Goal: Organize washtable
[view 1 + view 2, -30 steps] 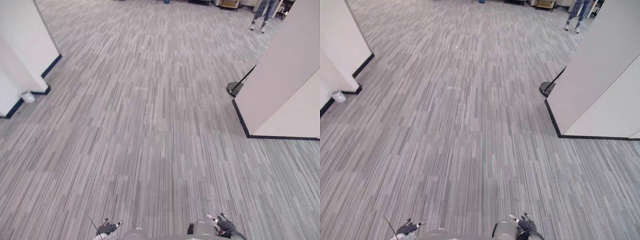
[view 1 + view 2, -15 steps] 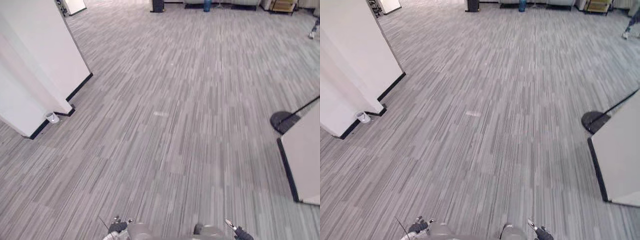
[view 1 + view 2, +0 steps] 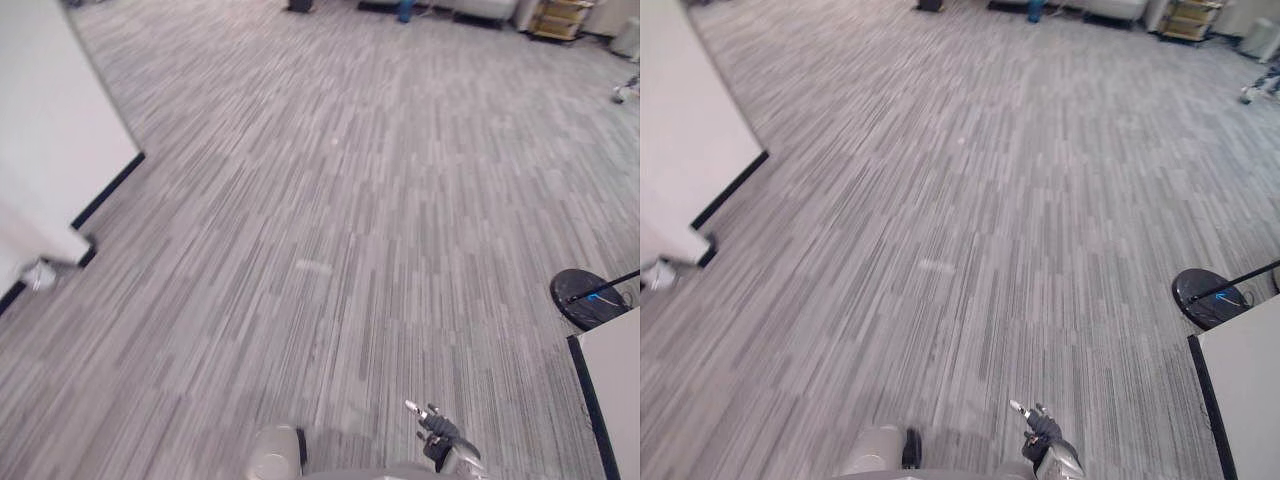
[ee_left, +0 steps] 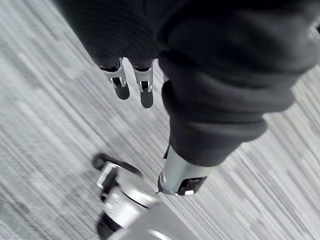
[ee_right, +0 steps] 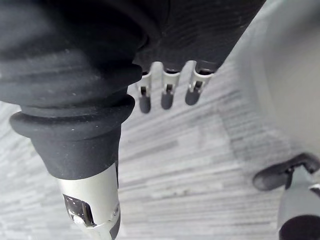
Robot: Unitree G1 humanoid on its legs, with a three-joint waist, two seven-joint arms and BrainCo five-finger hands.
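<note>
Crossing open carpet (image 3: 330, 200), both hands hanging low and carrying nothing; no washtable or its items in sight, so task progress cannot be judged.

Left to right:
- White wall corner (image 3: 50, 130), dark baseboard; small white cup (image 3: 38, 274) at its foot. Give room.
- Left hand (image 4: 132, 85): fingers straight, relaxed.
- Right hand (image 3: 1045, 432): fingers straight, slightly apart.
- Round black stand base (image 3: 590, 298), beside a white panel (image 3: 615, 390). Trip edge.

Widest clear lane runs up the middle; hands best kept close.
</note>
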